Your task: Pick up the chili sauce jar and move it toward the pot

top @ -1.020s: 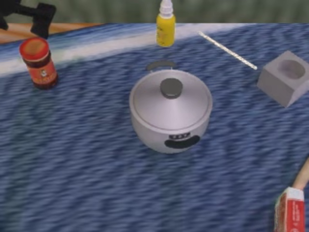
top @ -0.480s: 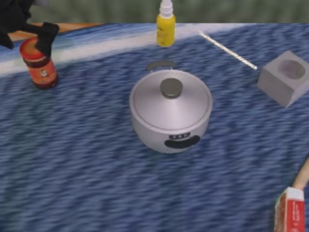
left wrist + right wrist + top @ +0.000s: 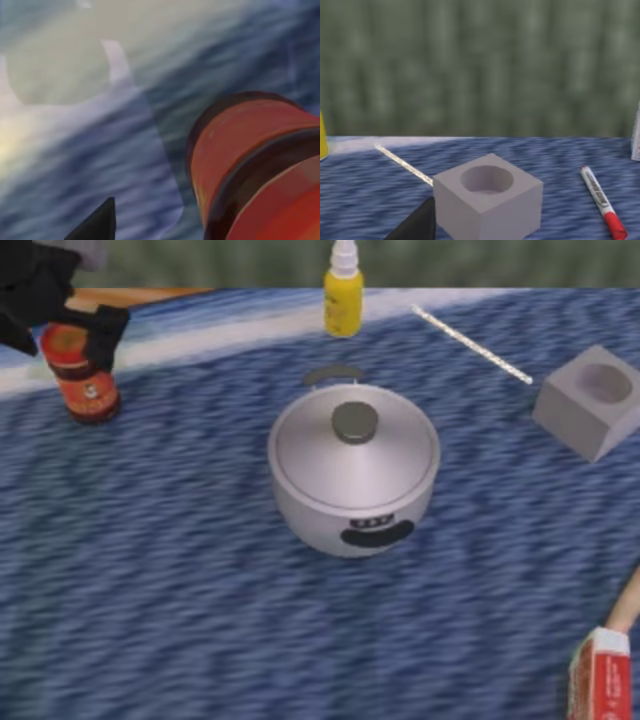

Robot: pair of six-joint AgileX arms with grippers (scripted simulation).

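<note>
The chili sauce jar (image 3: 87, 380), with an orange-red lid and a red label, stands upright at the table's far left. My left gripper (image 3: 60, 337) is open right over it, one black finger on each side of the lid and neck. In the left wrist view the jar (image 3: 255, 170) looms very close beside one dark fingertip (image 3: 97, 222); the other finger is hidden. The silver pot (image 3: 353, 465) with its domed lid sits at the table's middle, well to the right of the jar. My right arm is outside the top view; one of its fingertips (image 3: 420, 222) shows, set far to one side.
A yellow white-capped bottle (image 3: 343, 298) stands at the back behind the pot. A thin white stick (image 3: 470, 343) and a grey cube with a round hollow (image 3: 592, 400) lie at the right. A red-and-white carton (image 3: 600, 675) is at the front right. A red marker (image 3: 602, 202) lies beside the cube.
My left gripper has come down and rightward from the far-left corner, and its fingers now straddle the jar's lid. The jar and pot have not moved.
</note>
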